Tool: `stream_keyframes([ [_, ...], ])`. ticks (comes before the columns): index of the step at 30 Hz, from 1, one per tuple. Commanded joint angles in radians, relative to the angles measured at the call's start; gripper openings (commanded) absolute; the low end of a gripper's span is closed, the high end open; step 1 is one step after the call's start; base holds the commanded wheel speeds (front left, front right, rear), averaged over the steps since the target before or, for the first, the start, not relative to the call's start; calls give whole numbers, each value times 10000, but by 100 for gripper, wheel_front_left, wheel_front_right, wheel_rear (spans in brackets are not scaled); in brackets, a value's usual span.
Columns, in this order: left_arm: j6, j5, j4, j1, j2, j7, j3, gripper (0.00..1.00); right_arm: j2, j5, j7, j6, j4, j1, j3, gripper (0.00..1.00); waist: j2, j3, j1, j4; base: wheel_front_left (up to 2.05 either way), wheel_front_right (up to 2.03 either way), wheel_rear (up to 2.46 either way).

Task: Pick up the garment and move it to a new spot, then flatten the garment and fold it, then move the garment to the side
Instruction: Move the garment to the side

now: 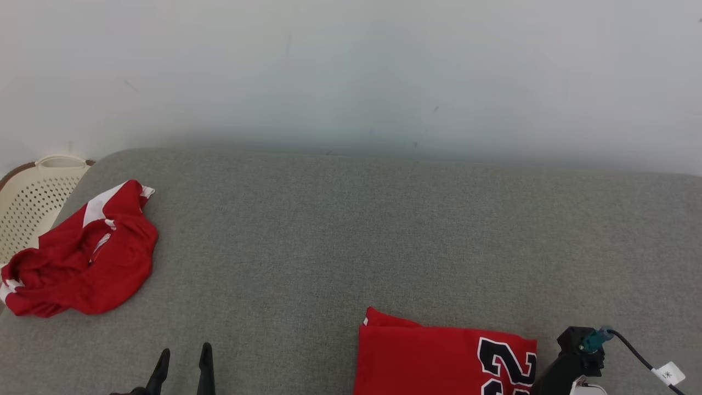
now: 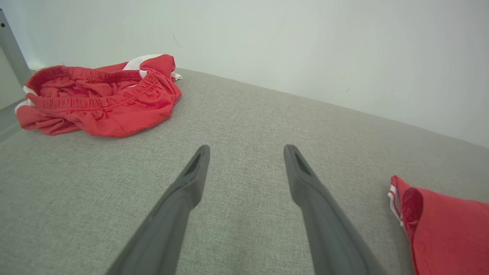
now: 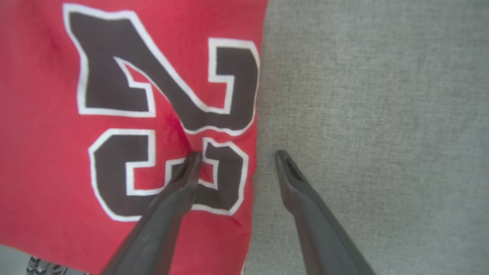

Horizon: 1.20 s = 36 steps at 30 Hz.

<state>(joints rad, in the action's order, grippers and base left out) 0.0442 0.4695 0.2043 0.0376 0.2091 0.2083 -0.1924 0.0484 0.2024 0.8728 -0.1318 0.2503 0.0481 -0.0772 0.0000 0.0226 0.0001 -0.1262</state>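
Note:
A crumpled red garment with white trim (image 1: 88,252) lies at the left end of the grey cushioned surface (image 1: 351,236); the left wrist view shows its elastic waistband (image 2: 103,95). A folded red jersey with a black number (image 1: 439,359) rests at the front right. My left gripper (image 1: 185,350) is open and empty over bare cushion (image 2: 246,149), well short of the crumpled garment. My right gripper (image 3: 238,154) is open just above the jersey (image 3: 114,114), with one finger over the number and the other over the cushion beside its edge.
A cream perforated laundry basket (image 1: 27,203) stands off the cushion's far left corner. A pale wall (image 1: 351,71) runs behind the surface. My right wrist (image 1: 573,351) trails a black cable with a white tag (image 1: 666,374).

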Motion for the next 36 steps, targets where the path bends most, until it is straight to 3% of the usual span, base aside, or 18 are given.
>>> stream_keyframes([
  [1,51,-76,-145,119,18,-66,-31,100,0,162,-21,24,160,114,74,100,0,-109,-1,-100,0,0,0],
  [4,138,-97,-454,266,33,-239,-104,100,-35,226,-176,21,421,254,390,100,0,-157,-1,-150,0,0,0],
  [5,164,-89,-539,297,45,-271,-113,100,-47,205,-283,-1,478,319,486,79,0,-164,-1,-166,0,0,0],
  [7,162,-57,-689,349,82,-339,-114,100,-48,48,-514,1,572,412,659,5,0,-170,-1,-190,0,0,0],
  [8,181,-43,-754,394,100,-374,-113,100,-43,-53,-602,1,641,458,736,0,0,-173,-1,-192,0,0,0],
  [14,243,-7,-1081,558,197,-386,-105,100,-2,-741,-1206,12,1013,1066,982,0,0,-235,-1,-33,0,0,0],
  [18,303,82,-1303,775,161,-271,-45,100,176,-1083,-1612,12,1369,1682,1241,0,0,-285,-1,487,0,0,0],
  [26,262,-28,-1882,596,230,-452,-293,100,2132,-1114,-2654,24,2507,2910,1276,0,0,-414,-1,1084,0,0,0],
  [27,262,-28,-1882,596,230,-452,-293,100,2132,-1114,-2654,24,2507,2910,1276,0,0,-414,-1,1084,0,0,0],
  [28,211,-83,-2047,511,371,-559,-310,100,2898,-1154,-2922,25,2816,3164,1209,0,0,-509,-1,1070,0,0,0],
  [31,188,-144,-2260,410,484,-664,-312,100,3439,-1146,-3200,24,3107,3399,1057,0,0,-694,-1,1007,0,0,0],
  [36,207,-267,-2914,196,753,-861,-275,100,4450,-1219,-3699,24,3787,3952,-10,0,0,-1336,-1,815,0,0,0],
])
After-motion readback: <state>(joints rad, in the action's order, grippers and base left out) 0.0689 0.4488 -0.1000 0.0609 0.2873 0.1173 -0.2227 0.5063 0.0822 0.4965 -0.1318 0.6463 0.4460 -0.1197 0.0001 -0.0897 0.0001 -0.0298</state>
